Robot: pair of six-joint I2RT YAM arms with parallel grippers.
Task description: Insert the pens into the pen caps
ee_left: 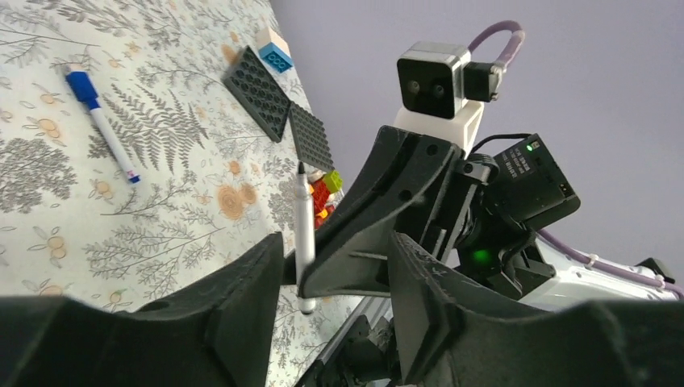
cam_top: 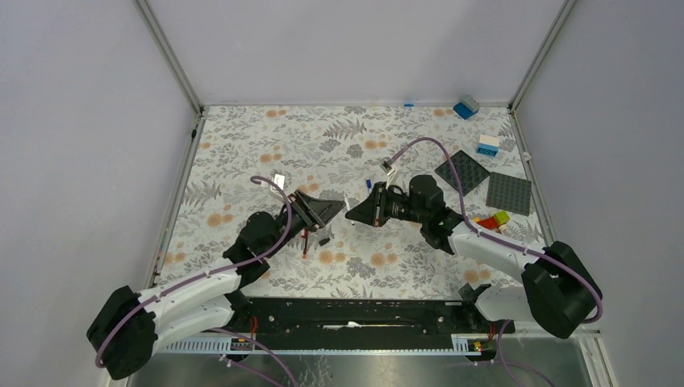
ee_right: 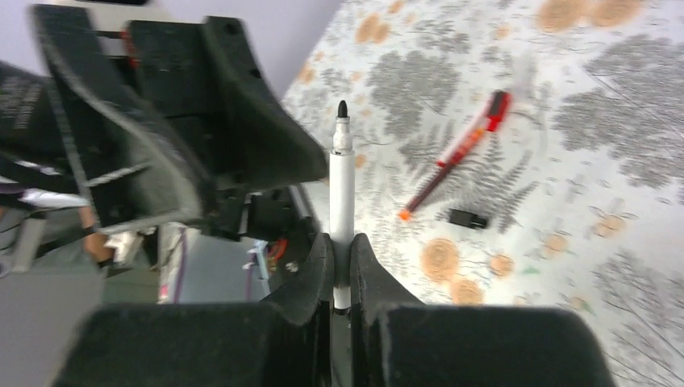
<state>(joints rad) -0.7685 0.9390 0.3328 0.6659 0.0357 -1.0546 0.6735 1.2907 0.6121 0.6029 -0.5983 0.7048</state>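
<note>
Right gripper point(ee_right: 340, 262) clamped low on white pen point(ee_right: 341, 189), frame centre. Left gripper point(ee_left: 335, 274) jaws apart, holding nothing. Pen judged light, rigid, slick; best gripped mid-barrel.

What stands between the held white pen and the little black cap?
Nothing visible: the black cap lies uncovered beside the red pen, and the left gripper hangs on the white pen's other side.

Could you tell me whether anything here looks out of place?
Nothing is spilled or damaged. A black cap lies loose beside the red pen, while the right tool grips a white pen with its black tip bare.
</note>
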